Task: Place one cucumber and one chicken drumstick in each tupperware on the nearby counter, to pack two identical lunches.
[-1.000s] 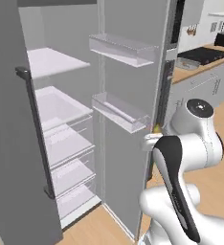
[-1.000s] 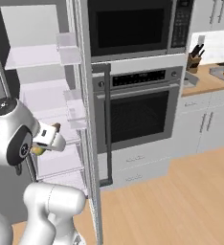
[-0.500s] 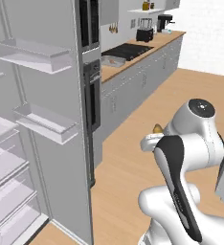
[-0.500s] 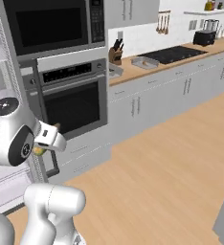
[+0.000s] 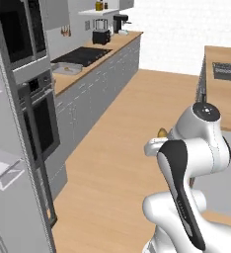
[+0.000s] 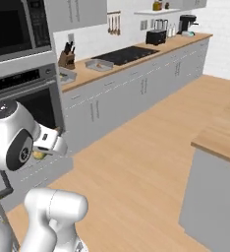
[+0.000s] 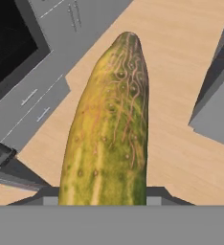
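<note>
Along the far wall in the left base view runs the long light-brown wooden table [image 5: 95, 59] over pale grey cabinet fronts, and a shallow light-grey rectangular tupperware box [image 5: 66, 69] sits near its front edge, just beside the near end of the black glass cooktop [image 5: 83, 56]. The white arm is folded close to the base, and only a small yellow-green tip of what it carries [image 5: 162, 132] peeks past the wrist; carrying it tucked in like this looks suited to travel across the wooden floor. From the right base view, two light-grey boxes show on that table: one [image 6: 99, 64] at the near end of the cooktop, the other [image 6: 66, 76] nearer the table's end by the dark knife block [image 6: 66, 57]. Both stand well apart from the robot, so I judge the delivery not yet begun. The hand [image 6: 44, 151] is held low before the arm's shoulder. Looking along the hand in the hand view, the stubby yellow-green cucumber with warty skin [image 7: 110, 129] rises lengthwise from between the dark finger tips [image 7: 156, 194], which are clenched on its lower end, the free end pointing out over the floor and cabinet fronts.
</note>
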